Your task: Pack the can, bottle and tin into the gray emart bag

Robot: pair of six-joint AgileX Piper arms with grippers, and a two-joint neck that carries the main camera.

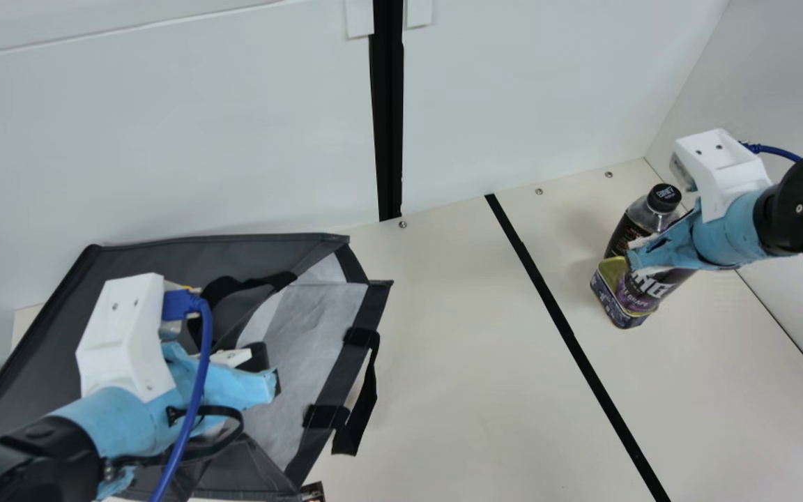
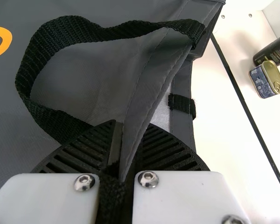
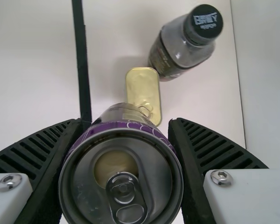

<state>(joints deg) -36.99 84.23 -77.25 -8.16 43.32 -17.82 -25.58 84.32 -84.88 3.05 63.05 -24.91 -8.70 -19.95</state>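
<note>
Towards the left end of the bench [image 1: 457, 314], close to its far edge, the gray bag [image 1: 164, 254] lies on its side, its mouth turned to the bench's right edge. The left end effector [image 2: 130, 125] is clamped on a fold of fabric at that mouth; it should hold its pinch there, pulling just enough to part the layers without dragging the bag. Right of the black line [image 1: 572, 331], towards the far right corner, sits the tin [image 1: 608, 305], with the can [image 1: 642, 289] tilted close by in the right end effector [image 3: 126, 122], whose fingers press its two sides. Whether the can's base is off the bench cannot be told. The step in hand looks to be bringing the can over: best lifted well up first, so it does not knock the tin or the upright bottle [image 1: 642, 223] just behind, then carried left, lined up with the mouth and slid deep inside before release. A shallow drop could let it roll out.
</note>
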